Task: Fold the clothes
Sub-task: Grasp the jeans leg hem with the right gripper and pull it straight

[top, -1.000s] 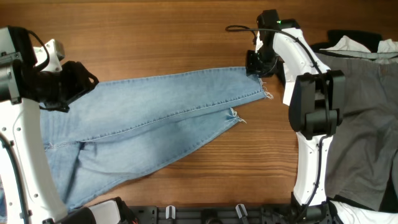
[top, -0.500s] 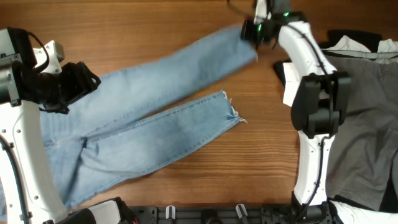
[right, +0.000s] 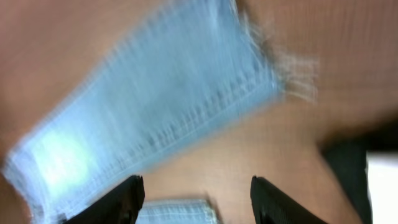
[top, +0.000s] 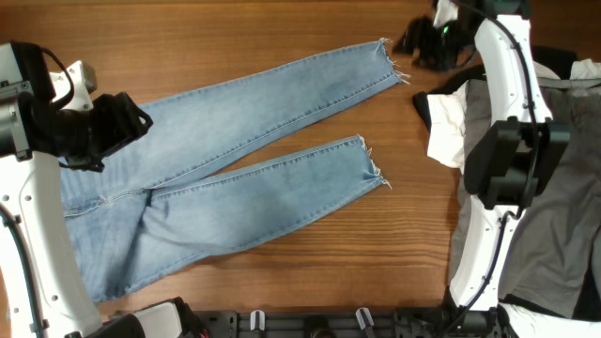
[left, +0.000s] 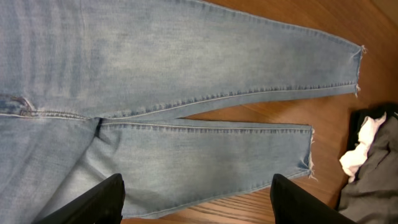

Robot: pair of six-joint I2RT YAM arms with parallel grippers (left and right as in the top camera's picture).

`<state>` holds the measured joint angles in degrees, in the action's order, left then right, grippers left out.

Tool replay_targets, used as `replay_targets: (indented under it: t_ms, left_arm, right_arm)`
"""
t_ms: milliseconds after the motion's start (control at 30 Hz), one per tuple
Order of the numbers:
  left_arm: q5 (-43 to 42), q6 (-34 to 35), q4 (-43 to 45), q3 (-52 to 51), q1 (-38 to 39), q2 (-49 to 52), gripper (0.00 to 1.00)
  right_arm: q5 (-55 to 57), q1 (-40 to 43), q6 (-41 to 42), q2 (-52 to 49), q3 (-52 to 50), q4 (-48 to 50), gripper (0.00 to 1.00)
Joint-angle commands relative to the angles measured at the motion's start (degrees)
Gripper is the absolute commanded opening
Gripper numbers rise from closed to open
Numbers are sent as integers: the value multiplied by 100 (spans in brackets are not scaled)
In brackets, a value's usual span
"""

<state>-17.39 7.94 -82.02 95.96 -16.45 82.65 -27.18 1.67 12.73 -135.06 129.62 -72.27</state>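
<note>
both arms are white shells with chunky black joints. left arm (top: pixel 38 244) has a thin black cable, right arm (top: pixel 498 66) shows a tiny green light. left gripper (left: pixel 196 180) fingers are plain black.

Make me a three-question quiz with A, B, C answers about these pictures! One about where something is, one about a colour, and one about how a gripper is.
1. Where is the pile of other clothes?
A) on the right side of the table
B) on the left side
C) hanging from an arm

2. What colour are the jeans?
A) red
B) light blue
C) green

3. How is the right gripper?
A) squeezing a sock
B) open, holding nothing
C) shut tight

Answers:
1 A: the grey, white and black heap lies by the right arm.
2 B: they are pale denim.
3 B: its fingers stand apart, with nothing between them.
</note>
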Motion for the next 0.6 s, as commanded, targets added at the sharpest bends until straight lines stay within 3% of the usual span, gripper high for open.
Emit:
replay_targets:
  t_ms: [0,200,567]
  left_arm:
    - [35,-72,24,-4,33,-52,75]
    - [35,-72,50,-4,33,-52,76]
    - [35,-72,50,-4,33,-52,77]
  right_arm:
    - [675,-254,-573,7,11,-728,56]
    - [1261,-719,-931,2,-367,-1204,55]
    - [1217,-1384,-1270,-9,-2011,-136,51]
